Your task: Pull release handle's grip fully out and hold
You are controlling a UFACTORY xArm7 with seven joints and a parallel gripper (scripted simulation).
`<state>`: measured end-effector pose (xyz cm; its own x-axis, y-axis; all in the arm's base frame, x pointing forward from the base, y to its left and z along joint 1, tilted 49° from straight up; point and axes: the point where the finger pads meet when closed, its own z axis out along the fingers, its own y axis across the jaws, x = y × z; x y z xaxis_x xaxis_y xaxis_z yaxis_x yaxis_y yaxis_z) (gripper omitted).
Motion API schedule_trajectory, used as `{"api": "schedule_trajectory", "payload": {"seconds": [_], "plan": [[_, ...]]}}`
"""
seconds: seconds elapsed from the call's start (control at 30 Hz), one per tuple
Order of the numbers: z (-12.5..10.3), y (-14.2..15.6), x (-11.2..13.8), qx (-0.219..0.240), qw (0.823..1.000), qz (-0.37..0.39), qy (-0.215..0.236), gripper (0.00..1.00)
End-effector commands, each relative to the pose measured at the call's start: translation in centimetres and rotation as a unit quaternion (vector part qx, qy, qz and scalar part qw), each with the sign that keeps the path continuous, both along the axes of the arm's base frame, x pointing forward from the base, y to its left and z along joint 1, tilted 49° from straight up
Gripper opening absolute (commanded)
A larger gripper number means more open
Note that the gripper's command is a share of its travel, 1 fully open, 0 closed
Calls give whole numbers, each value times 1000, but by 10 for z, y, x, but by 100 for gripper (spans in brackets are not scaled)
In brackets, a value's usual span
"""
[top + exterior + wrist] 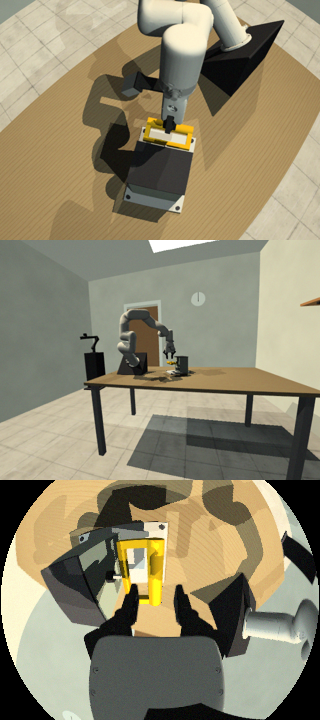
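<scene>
The hand (169,356) hangs with its dark fingers half apart, holding nothing, just above the yellow release handle's grip (182,127). The grip juts from its dark housing (161,167) on the bench (51,155). If the hand descends off-centre, a finger could strike the bar or slip off during the pull.

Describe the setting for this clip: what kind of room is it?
Probably a plain indoor test room: a wooden table on a tiled floor, bare walls with a round clock and a brown door.
</scene>
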<state>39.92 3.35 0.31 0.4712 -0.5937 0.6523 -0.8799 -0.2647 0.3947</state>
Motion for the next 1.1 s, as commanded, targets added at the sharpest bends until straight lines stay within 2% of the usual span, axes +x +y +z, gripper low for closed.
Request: {"api": "schedule_trajectory", "payload": {"seconds": [0.0,0.4,1.07], "plan": [[-4,-2,1,1,1000,2,-1,54],[-14,-13,0,1,1000,2,-1,54],[-16,-16,0,1,1000,2,-1,54]]}}
